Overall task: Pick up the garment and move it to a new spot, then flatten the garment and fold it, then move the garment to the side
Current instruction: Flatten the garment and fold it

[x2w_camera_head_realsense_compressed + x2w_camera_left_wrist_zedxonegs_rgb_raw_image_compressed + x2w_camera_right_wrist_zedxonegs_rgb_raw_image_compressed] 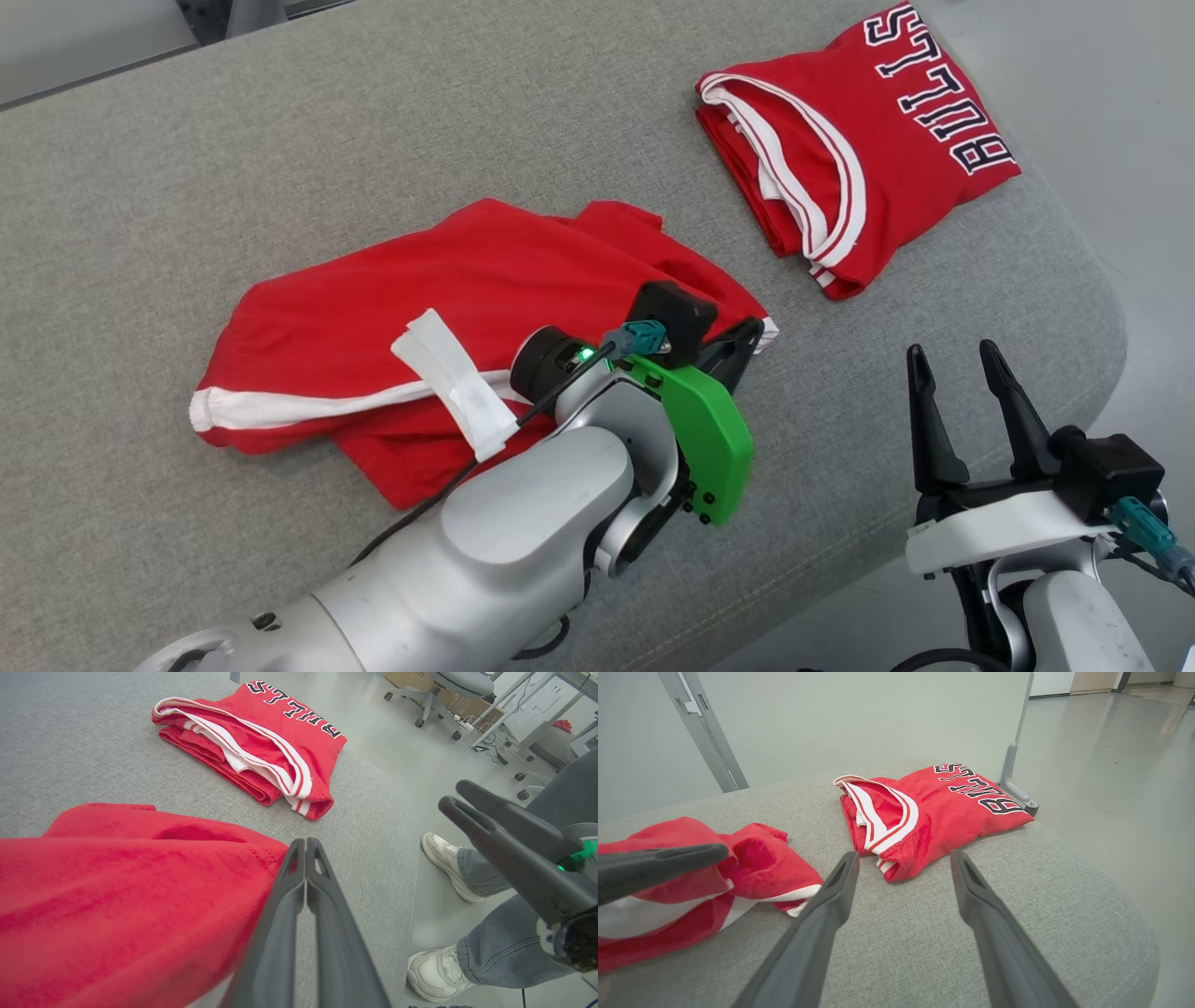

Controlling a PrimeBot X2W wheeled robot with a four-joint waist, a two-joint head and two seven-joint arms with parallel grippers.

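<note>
The garment (373,308), red cloth with a white stripe, rests loosely doubled over in the middle of the grey padded surface (280,140). My left gripper (747,331) is shut, its tips at the garment's right edge (117,896), and its edge is pinched between the fingers (306,844). In the right wrist view one left finger (658,865) lies over the garment (756,863). My right gripper (954,353) stands open and empty over the surface's near right corner (904,855).
A folded red jersey (887,159) with black lettering lies at the far right corner (280,732) (948,812). The surface's rounded edge drops to the floor on the right. A person's shoes (444,851) and jeans stand beside it. An office chair (444,690) is farther off.
</note>
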